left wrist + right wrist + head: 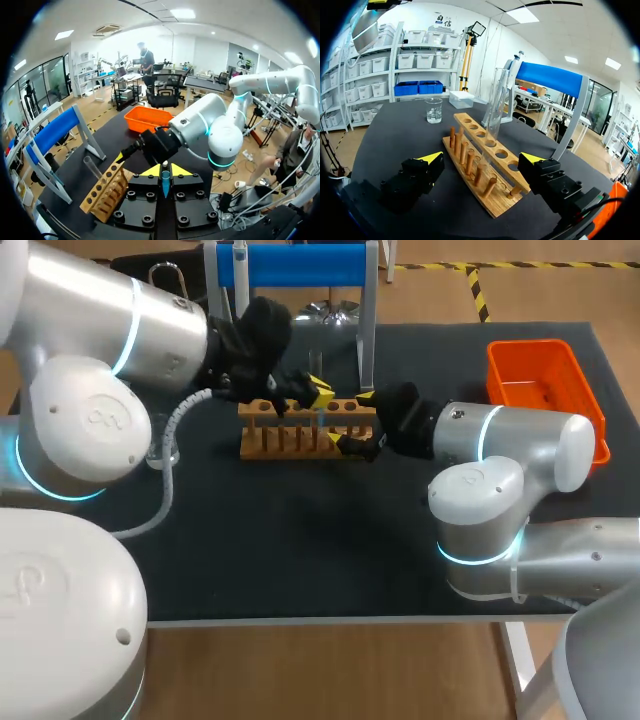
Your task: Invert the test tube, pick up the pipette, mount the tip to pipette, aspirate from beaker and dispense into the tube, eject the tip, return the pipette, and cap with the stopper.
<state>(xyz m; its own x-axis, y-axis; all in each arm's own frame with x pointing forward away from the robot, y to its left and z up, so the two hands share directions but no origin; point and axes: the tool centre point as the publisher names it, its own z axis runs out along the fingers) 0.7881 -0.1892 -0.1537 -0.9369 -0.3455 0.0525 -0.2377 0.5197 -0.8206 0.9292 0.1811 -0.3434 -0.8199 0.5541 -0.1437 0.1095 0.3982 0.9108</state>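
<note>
Black mat (pixel 300 550) under wooden rack (pixel 300 443); left gripper (pixel 165 171) clamped on blue pipette tip, right gripper (pixel 482 158) apart.

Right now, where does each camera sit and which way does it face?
Head view: fixed above and behind, looking down on the table; both arms show, left gripper and right gripper at the rack.
Left wrist view: on that wrist, looking over its gripper, shut on a blue piece, toward the right arm and orange bin.
Right wrist view: on that wrist, looking past its open gripper along the rack toward the beaker.
Shared: all show the rack.
</note>
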